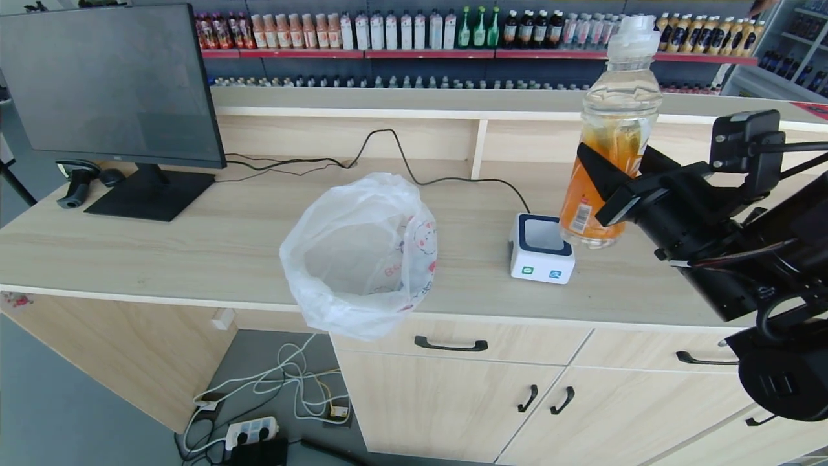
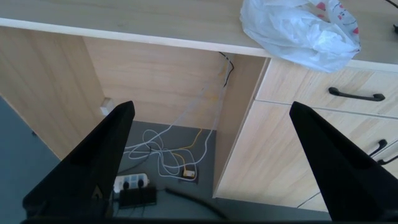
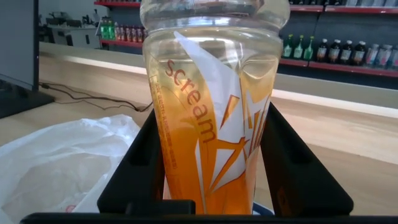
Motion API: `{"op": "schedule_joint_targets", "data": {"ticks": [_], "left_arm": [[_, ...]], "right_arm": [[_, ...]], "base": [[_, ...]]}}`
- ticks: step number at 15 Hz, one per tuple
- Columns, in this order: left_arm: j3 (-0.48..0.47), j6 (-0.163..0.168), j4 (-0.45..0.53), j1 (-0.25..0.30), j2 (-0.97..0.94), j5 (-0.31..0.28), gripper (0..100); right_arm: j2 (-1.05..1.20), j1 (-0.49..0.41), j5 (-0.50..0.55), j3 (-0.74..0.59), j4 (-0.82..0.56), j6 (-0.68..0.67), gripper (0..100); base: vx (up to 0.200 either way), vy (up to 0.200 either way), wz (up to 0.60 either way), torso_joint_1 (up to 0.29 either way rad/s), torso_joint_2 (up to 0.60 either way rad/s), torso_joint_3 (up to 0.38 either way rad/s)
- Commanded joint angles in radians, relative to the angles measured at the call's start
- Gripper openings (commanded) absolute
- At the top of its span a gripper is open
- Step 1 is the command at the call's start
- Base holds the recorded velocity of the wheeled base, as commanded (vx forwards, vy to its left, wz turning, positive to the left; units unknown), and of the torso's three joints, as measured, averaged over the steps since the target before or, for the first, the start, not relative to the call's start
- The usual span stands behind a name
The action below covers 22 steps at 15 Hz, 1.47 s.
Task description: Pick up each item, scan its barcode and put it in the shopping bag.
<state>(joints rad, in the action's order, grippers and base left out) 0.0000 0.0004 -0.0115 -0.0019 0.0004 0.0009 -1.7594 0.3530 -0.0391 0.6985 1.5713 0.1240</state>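
Gripping the orange bottle [image 1: 614,123] around its middle, the right tool [image 1: 605,188] holds it upright at frame right, just beside the scanner [image 1: 542,249]. Left tool [image 2: 211,107] gapes open.

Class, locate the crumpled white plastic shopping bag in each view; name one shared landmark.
Head view: the crumpled white plastic shopping bag, open mid-picture at the front edge of the light wooden counter.
Left wrist view: bag overhanging that edge, above a drawer handle.
Right wrist view: bag on the counter beside the clear plastic orange-drink bottle.
Shared landmark: the counter.
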Motion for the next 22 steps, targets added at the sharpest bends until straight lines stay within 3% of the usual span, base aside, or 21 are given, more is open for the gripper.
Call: {"op": "schedule_joint_targets", "data": {"ticks": [1, 7, 22], "left_arm": [[0.0, 0.0, 0.001, 0.0, 0.0, 0.001, 100], [0.0, 0.0, -0.001, 0.0, 0.0, 0.001, 100], [0.0, 0.0, -0.001, 0.0, 0.0, 0.001, 100]], "right_arm": [[-0.008, 0.001, -0.002, 0.003, 0.0, 0.0, 0], [-0.02, 0.001, -0.002, 0.021, 0.0, 0.002, 0], [-0.296, 0.043, -0.001, 0.2, 0.0, -0.05, 0]], "base": [[0.0, 0.0, 0.6, -0.002, 0.0, 0.002], [0.0, 0.0, 0.6, 0.002, 0.01, 0.002], [0.0, 0.0, 0.0, 0.0, 0.0, 0.0]]}}
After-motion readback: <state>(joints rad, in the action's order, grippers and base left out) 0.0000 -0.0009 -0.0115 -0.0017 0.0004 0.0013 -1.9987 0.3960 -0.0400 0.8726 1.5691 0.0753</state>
